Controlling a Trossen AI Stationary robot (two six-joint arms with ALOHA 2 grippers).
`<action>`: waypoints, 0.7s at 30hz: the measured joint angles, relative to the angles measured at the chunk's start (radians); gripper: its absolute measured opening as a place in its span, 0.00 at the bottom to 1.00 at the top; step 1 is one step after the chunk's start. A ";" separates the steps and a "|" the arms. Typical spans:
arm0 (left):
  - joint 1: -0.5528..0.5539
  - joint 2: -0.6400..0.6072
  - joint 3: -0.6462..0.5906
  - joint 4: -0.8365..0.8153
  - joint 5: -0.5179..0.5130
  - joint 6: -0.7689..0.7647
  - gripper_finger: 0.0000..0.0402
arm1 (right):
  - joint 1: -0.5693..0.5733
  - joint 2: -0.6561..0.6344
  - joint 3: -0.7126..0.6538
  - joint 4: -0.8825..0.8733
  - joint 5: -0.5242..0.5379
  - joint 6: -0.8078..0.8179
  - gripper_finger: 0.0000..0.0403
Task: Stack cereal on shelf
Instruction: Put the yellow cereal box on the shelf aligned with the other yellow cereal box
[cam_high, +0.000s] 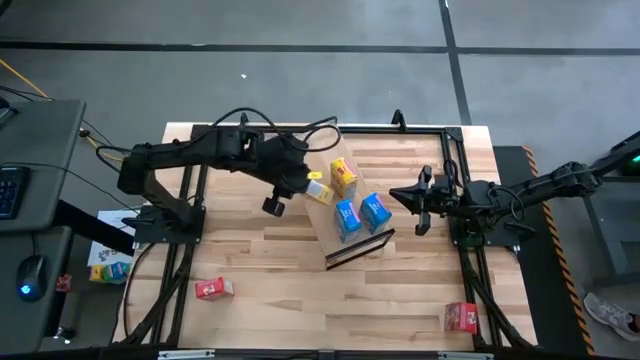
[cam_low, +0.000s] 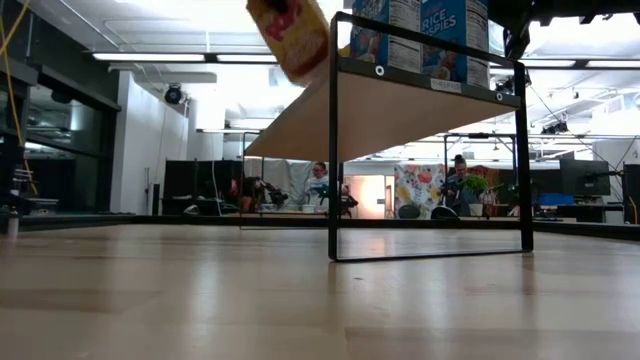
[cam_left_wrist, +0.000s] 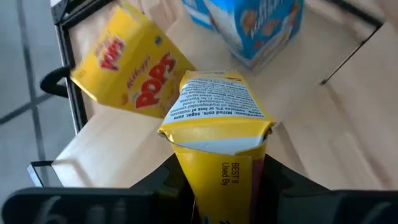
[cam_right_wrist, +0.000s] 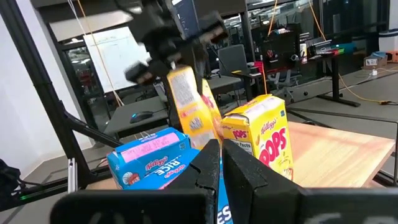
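While the left gripper pinches a small yellow cardboard cereal box above the shelf, half the stacking is done.
On the long light-wood shelf with thin dark frame stand two blue boxes and one yellow box; two red boxes, one near left and one near right, wait on the butcher-block tabletop. Right gripper hovers just right of the shelf, fingers pressed together on nothing.
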 joint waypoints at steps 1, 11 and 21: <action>0.004 -0.019 -0.050 0.036 -0.001 0.017 0.23 | 0.000 0.000 0.000 0.000 0.000 -0.001 0.03; 0.034 -0.199 -0.381 0.294 -0.098 0.216 0.23 | 0.000 -0.002 0.000 0.009 0.009 -0.004 0.03; -0.127 -0.155 -0.383 0.313 -0.275 0.310 0.25 | 0.000 -0.002 0.000 0.022 0.022 -0.030 0.03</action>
